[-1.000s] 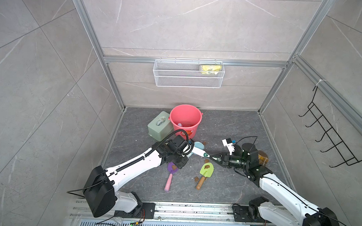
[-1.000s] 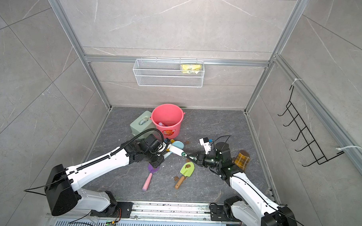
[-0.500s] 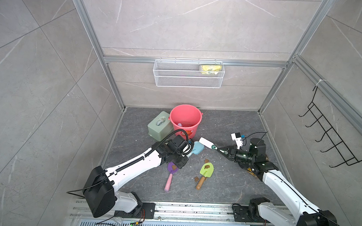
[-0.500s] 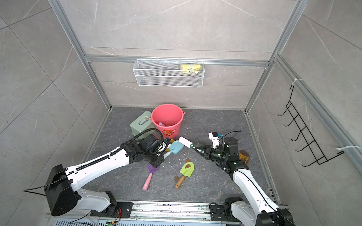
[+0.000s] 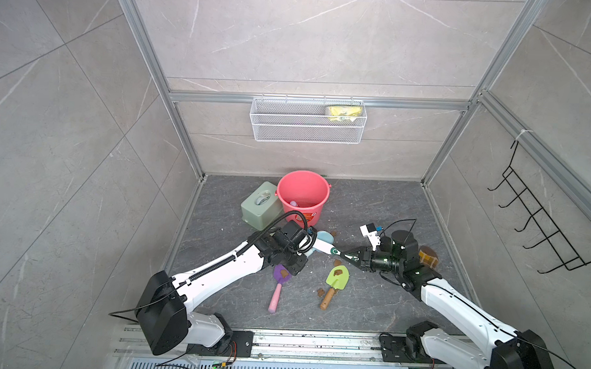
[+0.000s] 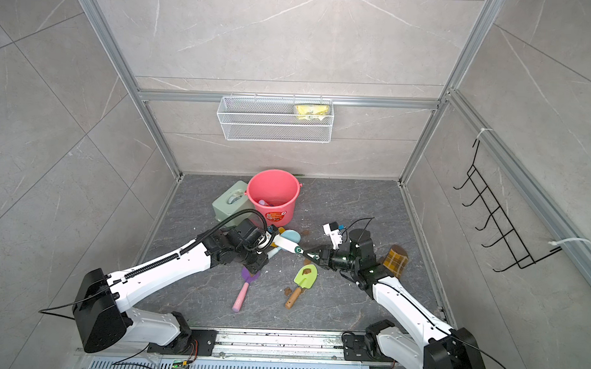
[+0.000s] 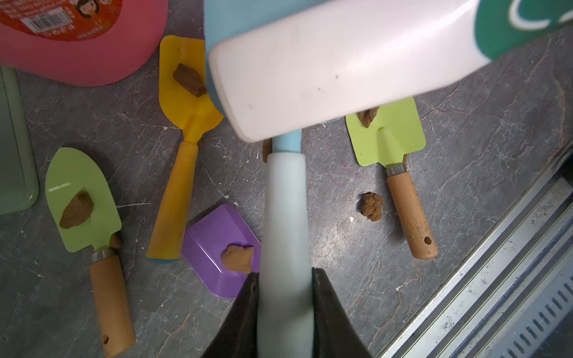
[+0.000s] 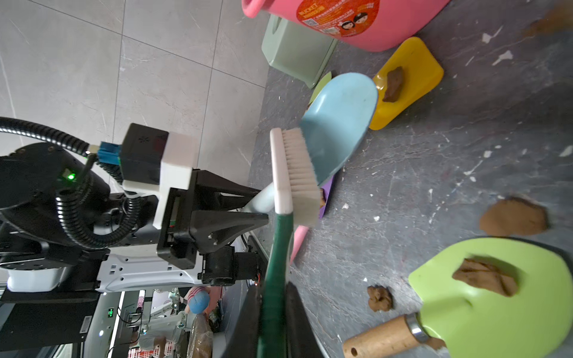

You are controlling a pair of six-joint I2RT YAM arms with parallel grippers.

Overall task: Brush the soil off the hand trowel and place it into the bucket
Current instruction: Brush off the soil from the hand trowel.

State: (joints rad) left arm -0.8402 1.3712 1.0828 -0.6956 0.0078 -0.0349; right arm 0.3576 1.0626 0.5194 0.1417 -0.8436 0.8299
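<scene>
Left gripper (image 7: pixel 285 279) was clamped on the pale handle of the light-blue plastic hand trowel (image 8: pixel 338 124). It seemed to be off the grey stone-look floor (image 5: pixel 371 201), just in front of the round coral-pink plastic bucket (image 5: pixel 317 211).

Right gripper (image 8: pixel 273 288) was shut tight on the green handle of the white-backed scrubbing brush (image 8: pixel 297 173). Bristles looked pressed against the blade near its neck.

Blade's hollow looked clean in the right wrist view. Small brown clay-like soil lumps (image 7: pixel 371 206) lay on the floor, and one sat on the lime-green wooden-handled trowel (image 8: pixel 465 310).

Handling guess: light, stiff, smooth plastic. It won't flex under the brush but could twist in the jaws. Handle is the right hold and leaves the blade free. Bucket's close, so I'd drop it in blade-first.
</scene>
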